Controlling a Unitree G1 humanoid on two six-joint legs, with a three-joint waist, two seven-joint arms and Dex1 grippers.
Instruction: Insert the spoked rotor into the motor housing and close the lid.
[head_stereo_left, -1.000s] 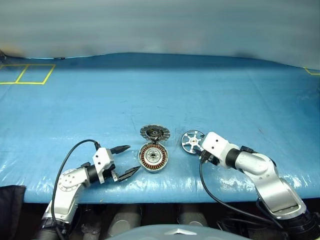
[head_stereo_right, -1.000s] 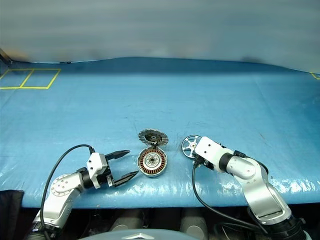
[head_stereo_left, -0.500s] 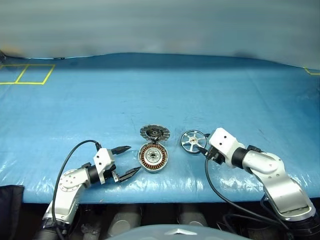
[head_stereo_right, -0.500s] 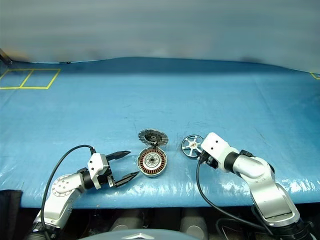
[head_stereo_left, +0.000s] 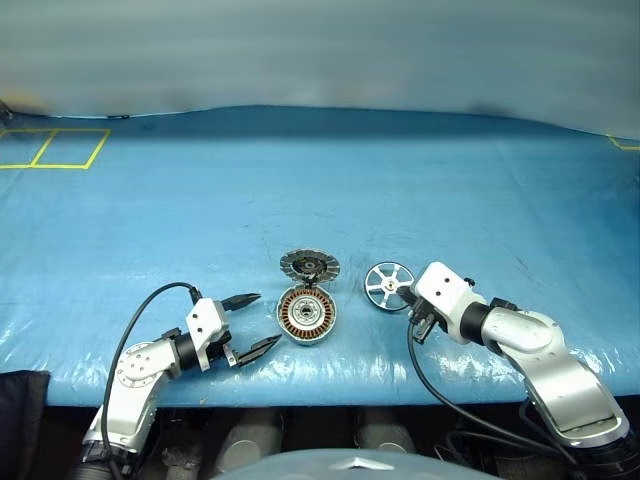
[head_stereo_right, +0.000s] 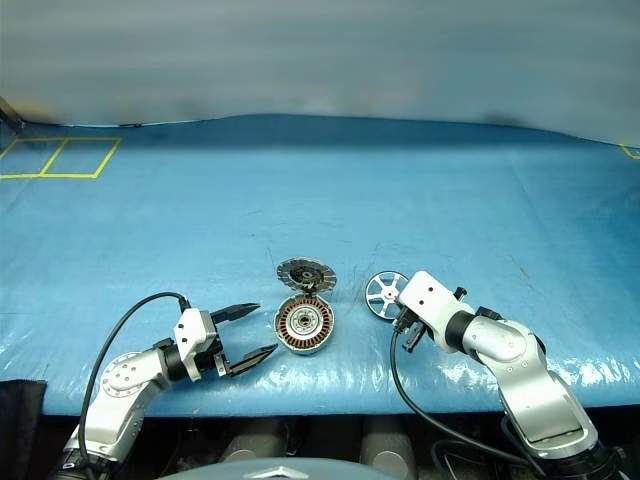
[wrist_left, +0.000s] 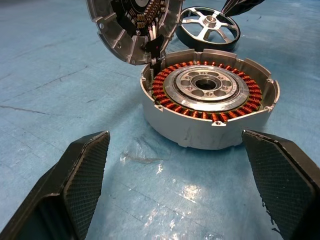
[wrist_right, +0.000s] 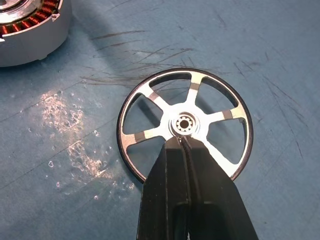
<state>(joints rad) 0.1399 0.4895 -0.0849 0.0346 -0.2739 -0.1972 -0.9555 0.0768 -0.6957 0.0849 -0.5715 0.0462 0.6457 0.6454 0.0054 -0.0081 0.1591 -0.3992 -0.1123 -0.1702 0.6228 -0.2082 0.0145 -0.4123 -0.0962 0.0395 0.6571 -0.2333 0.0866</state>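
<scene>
Blue plastic sheeting (head_stereo_left: 300, 180) covers the whole table, scuffed and a bit shiny near the front edge, w/ yellow tape squares (head_stereo_left: 55, 148) in the upper left of the head view.

Motor housing (head_stereo_left: 306, 314) sits lower centre of the frame, open side up, so you can see the copper windings ring and the silvery centre. Lid (head_stereo_left: 309, 265) is flipped open, standing tilted off the housing's far rim, slotted face w/ dark centre pointing toward the camera. In the left wrist view it's joined at the rim w/ some small wires at the hinge spot.

Spoked rotor (head_stereo_left: 388, 285) lies flat on the sheet just to the right of the housing, near it but not touching. Dark rim, pale spokes, light hub.

Left gripper (head_stereo_left: 252, 323) is in the lower left, fingers spread wide apart, nothing between them, aimed at the housing from just beside it. Not touching it afaict.

Right gripper (wrist_right: 181, 145) is lower right, fingers pressed fully together into one point, tips right over the rotor's hub area in the right wrist view. Can't tell if the tips actually touch the rotor or just sit above it. It's not gripping anything, rotor isn't pinched between the fingers.
</scene>
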